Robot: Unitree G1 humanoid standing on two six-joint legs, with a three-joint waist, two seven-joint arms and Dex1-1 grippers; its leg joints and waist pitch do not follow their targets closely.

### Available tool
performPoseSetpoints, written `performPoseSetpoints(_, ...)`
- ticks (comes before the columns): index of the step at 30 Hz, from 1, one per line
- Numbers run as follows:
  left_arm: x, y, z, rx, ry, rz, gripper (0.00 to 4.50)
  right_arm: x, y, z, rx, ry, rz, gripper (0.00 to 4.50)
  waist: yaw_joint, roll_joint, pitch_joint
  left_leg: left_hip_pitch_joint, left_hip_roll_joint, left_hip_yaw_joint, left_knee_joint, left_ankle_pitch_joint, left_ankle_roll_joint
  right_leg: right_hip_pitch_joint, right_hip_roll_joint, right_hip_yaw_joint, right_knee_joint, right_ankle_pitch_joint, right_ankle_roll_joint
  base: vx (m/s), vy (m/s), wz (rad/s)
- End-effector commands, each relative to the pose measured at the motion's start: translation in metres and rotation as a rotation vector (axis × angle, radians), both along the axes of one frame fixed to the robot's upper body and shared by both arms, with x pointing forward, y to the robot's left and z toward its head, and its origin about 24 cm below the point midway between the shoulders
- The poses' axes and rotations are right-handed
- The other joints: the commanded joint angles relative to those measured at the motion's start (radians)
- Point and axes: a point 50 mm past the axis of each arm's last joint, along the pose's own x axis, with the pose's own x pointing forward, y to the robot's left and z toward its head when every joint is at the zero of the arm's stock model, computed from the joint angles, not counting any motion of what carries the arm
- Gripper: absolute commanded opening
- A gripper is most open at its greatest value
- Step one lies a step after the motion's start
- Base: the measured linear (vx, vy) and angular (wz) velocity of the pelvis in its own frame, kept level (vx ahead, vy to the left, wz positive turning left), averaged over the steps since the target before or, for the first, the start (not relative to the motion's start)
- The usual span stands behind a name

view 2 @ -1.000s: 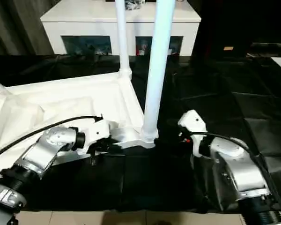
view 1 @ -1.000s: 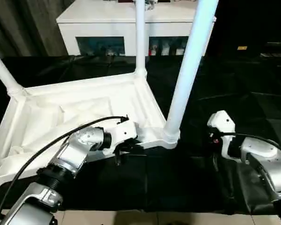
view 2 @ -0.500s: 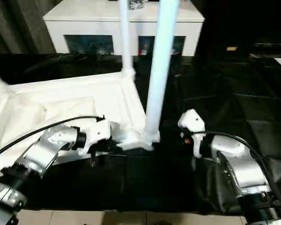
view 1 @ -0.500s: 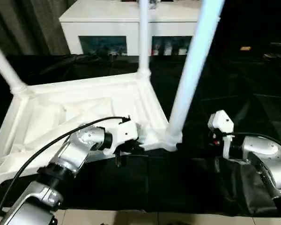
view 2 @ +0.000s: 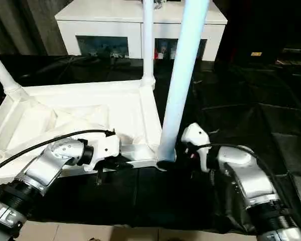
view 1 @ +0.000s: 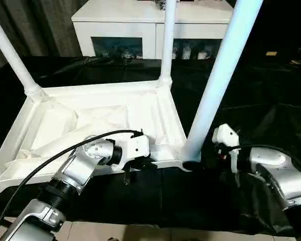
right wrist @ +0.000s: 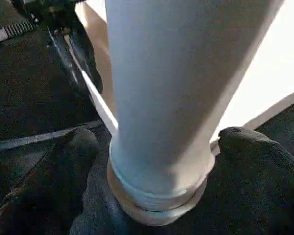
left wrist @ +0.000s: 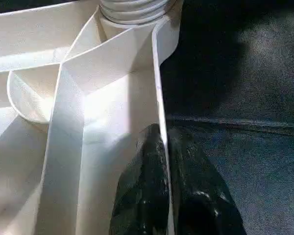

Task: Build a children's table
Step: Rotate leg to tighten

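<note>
Moved: right gripper (right wrist: 152,161) has slid in closer to the near leg (view 1: 218,85) and opened wider.
Table: upside down on the black cloth (view 1: 271,100), three legs standing up in its corner sockets.
Left gripper (left wrist: 164,191): pinching the thin edge wall (left wrist: 159,98) of the table top (view 1: 100,118).
Right gripper: fingers (right wrist: 68,161) spread wide, one on each side of the leg's foot, not squeezing.
Feel: looks like light, stiff, smooth plastic; might slip.
Hold: low on the leg, near the socket (view 2: 165,159).

table top (view 1: 140,108): 1 | legs (view 1: 220,80): 3 | cabinet (view 1: 140,20): 1 | claws (left wrist: 161,196): 2
</note>
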Motion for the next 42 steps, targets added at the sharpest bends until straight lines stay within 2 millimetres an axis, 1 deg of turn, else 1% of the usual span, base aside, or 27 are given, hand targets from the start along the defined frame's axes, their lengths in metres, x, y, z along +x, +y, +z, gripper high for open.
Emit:
performPoseSetpoints(1, -0.005, -0.004, -0.003, -0.014, 0.025, -0.031, 0.0, 0.002, 0.002, 0.003, -0.008, -0.019, 0.03, 4.48, -0.002, -0.015, -0.059, 0.009, 0.024, -0.011, -0.081, -0.238, 0.049, 0.047, -0.035, 0.027, -0.065, -0.24, -0.24, 0.0, 0.0, 0.0)
performPoseSetpoints(3, -0.005, -0.003, -0.003, -0.017, 0.026, -0.029, 0.0, 0.003, 0.002, 0.003, -0.006, -0.021, 0.026, 4.48, -0.002, -0.014, -0.059, 0.009, 0.024, -0.011, -0.081, -0.239, 0.049, 0.047, -0.035, 0.026, -0.065, -0.242, -0.241, 0.0, 0.0, 0.0)
performPoseSetpoints(5, -0.005, -0.003, -0.003, -0.019, 0.029, -0.029, 0.0, 0.004, 0.001, 0.003, -0.004, -0.022, 0.022, 4.48, -0.003, -0.015, -0.058, 0.01, 0.024, -0.01, -0.081, -0.244, 0.048, 0.047, -0.035, 0.026, -0.066, -0.246, -0.242, 0.0, 0.0, 0.0)
performPoseSetpoints(6, -0.005, -0.003, -0.003, -0.022, 0.031, -0.028, 0.0, 0.004, 0.001, 0.003, -0.001, -0.021, 0.022, 4.2, -0.003, -0.013, -0.059, 0.01, 0.024, -0.011, -0.081, -0.245, 0.047, 0.047, -0.035, 0.026, -0.066, -0.247, -0.241, 0.0, 0.0, 0.0)
performPoseSetpoints(9, -0.005, -0.004, -0.003, -0.029, 0.033, -0.025, 0.0, 0.003, 0.001, 0.003, 0.004, -0.019, 0.024, 4.12, -0.003, -0.013, -0.059, 0.009, 0.024, -0.011, -0.081, -0.241, 0.048, 0.047, -0.034, 0.026, -0.065, -0.238, -0.245, 0.0, 0.0, 0.0)
performPoseSetpoints(11, -0.004, -0.004, -0.003, -0.036, 0.034, -0.022, 0.0, 0.003, 0.001, 0.002, 0.009, -0.014, 0.025, 3.8, -0.003, -0.013, -0.059, 0.008, 0.024, -0.011, -0.081, -0.243, 0.049, 0.048, -0.034, 0.026, -0.065, -0.237, -0.246, 0.0, 0.0, 0.0)
performPoseSetpoints(14, -0.004, -0.004, -0.002, -0.043, 0.037, -0.02, 0.0, 0.002, 0.002, 0.001, 0.014, -0.006, 0.031, 3.62, -0.003, -0.015, -0.059, 0.008, 0.024, -0.01, -0.08, -0.239, 0.052, 0.048, -0.034, 0.026, -0.064, -0.234, -0.246, 0.0, 0.0, 0.0)
performPoseSetpoints(17, -0.004, -0.004, -0.002, -0.048, 0.037, -0.017, 0.0, 0.001, 0.003, 0.0, 0.016, 0.0, 0.035, 3.26, -0.003, -0.014, -0.06, 0.009, 0.024, -0.011, -0.08, -0.235, 0.052, 0.048, -0.034, 0.026, -0.064, -0.231, -0.247, 0.0, 0.0, 0.0)
performPoseSetpoints(19, -0.004, -0.004, -0.002, -0.051, 0.036, -0.015, 0.0, 0.001, 0.003, -0.001, 0.018, 0.001, 0.034, 3.15, -0.003, -0.014, -0.061, 0.009, 0.024, -0.01, -0.079, -0.231, 0.052, 0.048, -0.034, 0.026, -0.063, -0.223, -0.25, 0.0, 0.0, 0.0)
performPoseSetpoints(20, -0.004, -0.004, -0.002, -0.054, 0.035, -0.013, 0.0, 0.001, 0.003, -0.001, 0.019, 0.002, 0.034, 3.07, -0.004, -0.015, -0.06, 0.009, 0.024, -0.01, -0.08, -0.229, 0.053, 0.049, -0.034, 0.026, -0.063, -0.22, -0.251, 0.0, 0.0, 0.0)
performPoseSetpoints(22, -0.003, -0.005, -0.002, -0.065, 0.038, -0.008, 0.0, 0.001, 0.003, -0.002, 0.019, 0.005, 0.033, 2.88, -0.003, -0.015, -0.061, 0.008, 0.024, -0.01, -0.079, -0.225, 0.056, 0.049, -0.035, 0.026, -0.062, -0.215, -0.254, 0.0, 0.0, 0.0)
performPoseSetpoints(24, -0.003, -0.005, -0.001, -0.072, 0.037, -0.003, 0.0, 0.0, 0.004, -0.004, 0.014, 0.012, 0.033, 2.76, -0.003, -0.016, -0.06, 0.008, 0.024, -0.01, -0.079, -0.227, 0.057, 0.049, -0.034, 0.026, -0.063, -0.223, -0.252, 0.0, 0.0, 0.0)
performPoseSetpoints(27, -0.002, -0.006, -0.001, -0.075, 0.038, 0.003, 0.0, 0.0, 0.004, -0.009, -0.004, 0.014, 0.016, 2.69, -0.004, -0.015, -0.059, 0.009, 0.024, -0.01, -0.08, -0.236, 0.053, 0.048, -0.035, 0.026, -0.065, -0.241, -0.247, 0.0, 0.0, 0.0)
performPoseSetpoints(28, -0.002, -0.007, -0.002, -0.082, 0.04, 0.013, 0.0, 0.001, 0.004, -0.015, -0.024, 0.023, -0.014, 2.69, -0.005, -0.015, -0.058, 0.008, 0.023, -0.01, -0.081, -0.242, 0.051, 0.048, -0.034, 0.026, -0.066, -0.251, -0.244, 0.0, 0.0, 0.0)
performPoseSetpoints(29, -0.002, -0.008, -0.002, -0.083, 0.04, 0.015, 0.0, 0.001, 0.004, -0.016, -0.03, 0.025, -0.022, 2.66, -0.006, -0.015, -0.058, 0.008, 0.023, -0.01, -0.081, -0.246, 0.048, 0.047, -0.034, 0.026, -0.067, -0.26, -0.242, 0.0, 0.0, 0.0)
performPoseSetpoints(31, 0.0, -0.011, -0.002, -0.091, 0.041, 0.034, 0.0, 0.002, 0.003, -0.026, -0.062, 0.041, -0.083, 2.64, -0.008, -0.018, -0.053, 0.011, 0.022, -0.01, -0.084, -0.283, 0.038, 0.043, -0.035, 0.025, -0.075, -0.33, -0.224, 0.0, 0.0, 0.0)
performPoseSetpoints(32, 0.0, -0.012, -0.002, -0.092, 0.041, 0.038, 0.0, 0.002, 0.003, -0.028, -0.068, 0.046, -0.099, 2.64, -0.01, -0.018, -0.051, 0.01, 0.021, -0.011, -0.086, -0.296, 0.034, 0.043, -0.035, 0.025, -0.077, -0.356, -0.216, 0.0, 0.0, 0.0)
performPoseSetpoints(33, 0.002, -0.014, -0.002, -0.099, 0.043, 0.057, 0.0, 0.002, 0.003, -0.033, -0.076, 0.053, -0.125, 2.64, -0.014, -0.018, -0.048, 0.008, 0.021, -0.016, -0.089, -0.325, 0.024, 0.042, -0.036, 0.023, -0.082, -0.421, -0.193, 0.0, 0.0, 0.0)
performPoseSetpoints(35, 0.005, -0.019, -0.002, -0.119, 0.051, 0.093, 0.0, 0.004, 0.007, -0.044, -0.065, 0.086, -0.226, 2.63, -0.023, -0.019, -0.046, 0.015, 0.018, -0.016, -0.089, -0.361, 0.007, 0.033, -0.035, 0.023, -0.093, -0.489, -0.167, 0.0, 0.0, 0.0)
performPoseSetpoints(36, 0.006, -0.022, -0.002, -0.127, 0.054, 0.106, 0.0, 0.005, 0.009, -0.047, -0.057, 0.094, -0.266, 2.63, -0.026, -0.02, -0.044, 0.016, 0.017, -0.019, -0.091, -0.378, 0.003, 0.033, -0.036, 0.021, -0.095, -0.512, -0.159, 0.0, 0.0, 0.0)
performPoseSetpoints(37, 0.008, -0.025, -0.002, -0.138, 0.056, 0.126, 0.0, 0.007, 0.013, -0.049, -0.049, 0.092, -0.311, 2.63, -0.035, -0.018, -0.041, 0.016, 0.016, -0.022, -0.093, -0.409, -0.004, 0.031, -0.035, 0.018, -0.099, -0.555, -0.142, 0.0, 0.0, 0.0)
performPoseSetpoints(38, 0.009, -0.027, -0.002, -0.147, 0.059, 0.139, 0.0, 0.008, 0.016, -0.051, -0.045, 0.087, -0.34, 2.63, -0.038, -0.019, -0.04, 0.019, 0.014, -0.024, -0.093, -0.426, -0.007, 0.029, -0.034, 0.016, -0.103, -0.581, -0.131, 0.0, 0.0, 0.0)
performPoseSetpoints(39, 0.013, -0.034, -0.001, -0.177, 0.065, 0.18, 0.0, 0.012, 0.026, -0.055, -0.036, 0.072, -0.434, 2.63, -0.046, -0.018, -0.037, 0.02, 0.011, -0.028, -0.093, -0.453, -0.01, 0.028, -0.035, 0.012, -0.11, -0.634, -0.107, 0.0, 0.0, 0.0)
performPoseSetpoints(40, 0.015, -0.039, -0.001, -0.192, 0.063, 0.206, 0.0, 0.016, 0.032, -0.057, -0.034, 0.053, -0.512, 2.63, -0.055, -0.015, -0.039, 0.023, 0.007, -0.032, -0.092, -0.466, -0.018, 0.025, -0.036, 0.007, -0.117, -0.674, -0.087, 0.0, 0.0, 0.0)
performPoseSetpoints(41, 0.017, -0.041, -0.001, -0.199, 0.061, 0.22, 0.0, 0.018, 0.036, -0.058, -0.035, 0.042, -0.558, 2.63, -0.06, -0.017, -0.04, 0.023, 0.005, -0.035, -0.092, -0.469, -0.02, 0.025, -0.036, 0.004, -0.12, -0.683, -0.081, 0.0, 0.0, 0.0)
performPoseSetpoints(42, 0.018, -0.045, -0.002, -0.197, 0.054, 0.235, 0.0, 0.02, 0.042, -0.06, -0.032, 0.036, -0.621, 2.62, -0.07, -0.011, -0.042, 0.021, 0.005, -0.043, -0.097, -0.477, -0.022, 0.032, -0.037, -0.003, -0.122, -0.682, -0.072, 0.0, 0.0, 0.0)
